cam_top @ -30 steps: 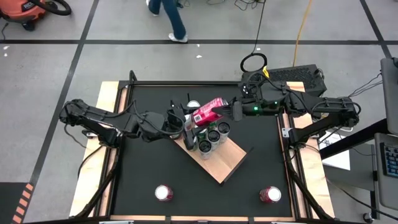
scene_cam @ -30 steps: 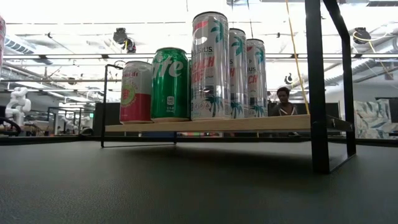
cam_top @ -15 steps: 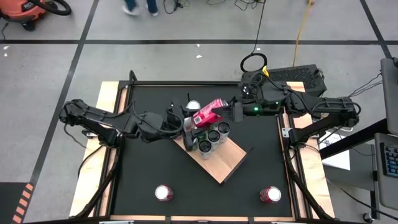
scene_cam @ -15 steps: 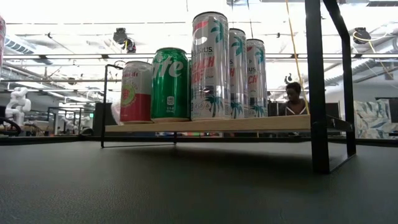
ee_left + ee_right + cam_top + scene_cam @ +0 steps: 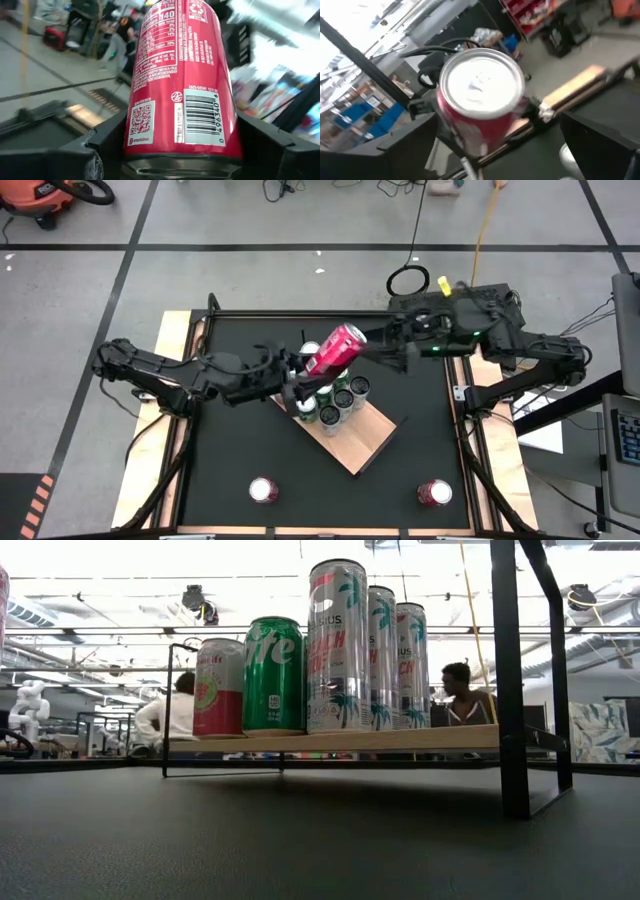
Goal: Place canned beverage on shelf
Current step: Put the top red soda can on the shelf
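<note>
Holding: left gripper [image 5: 297,380] pinched the red can [image 5: 333,348] at its base, can tilted, above the shelf's [image 5: 365,435] crowded end.
Right gripper [image 5: 385,350]: fingers spread, just clear of the can's top.
Step advice: the can probably needed righting over bare board beside the standing cans [image 5: 335,400], then lowering without knocking them.
Materials: can was smooth printed metal, cylindrical; shelf was flat wood-grain board with dark rods.
</note>
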Robot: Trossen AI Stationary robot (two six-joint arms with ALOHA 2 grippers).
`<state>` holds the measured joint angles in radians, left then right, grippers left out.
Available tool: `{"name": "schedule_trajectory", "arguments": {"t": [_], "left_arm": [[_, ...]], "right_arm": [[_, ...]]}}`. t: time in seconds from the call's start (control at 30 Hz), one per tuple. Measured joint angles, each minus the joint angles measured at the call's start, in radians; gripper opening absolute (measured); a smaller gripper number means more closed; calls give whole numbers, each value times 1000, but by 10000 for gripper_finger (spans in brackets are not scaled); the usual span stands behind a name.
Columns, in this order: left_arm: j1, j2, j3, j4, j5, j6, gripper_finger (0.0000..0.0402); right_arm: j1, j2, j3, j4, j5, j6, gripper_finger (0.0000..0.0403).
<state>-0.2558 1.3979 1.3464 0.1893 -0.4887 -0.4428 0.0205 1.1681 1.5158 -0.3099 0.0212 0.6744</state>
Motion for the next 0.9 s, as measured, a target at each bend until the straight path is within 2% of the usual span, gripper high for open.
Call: {"name": "schedule_trajectory", "arguments": {"t": [0.17, 0.33, 0.47, 0.77, 0.9], "left_arm": [[18, 0, 0, 117, 82, -71, 290], [51, -1, 1, 231, 197, -154, 290], [78, 0, 1, 305, 298, -184, 290], [121, 8, 1, 438, 442, -209, 290], [127, 36, 2, 490, 547, -214, 290]], "right_arm": [[-1, -48, 0, 24, 2, -148, 399], [1, -46, 0, 138, 2, -243, 399], [1, -40, 0, 197, 3, -250, 399], [1, -25, 0, 238, 1, -222, 398], [1, -17, 0, 275, -4, -216, 398]]}}
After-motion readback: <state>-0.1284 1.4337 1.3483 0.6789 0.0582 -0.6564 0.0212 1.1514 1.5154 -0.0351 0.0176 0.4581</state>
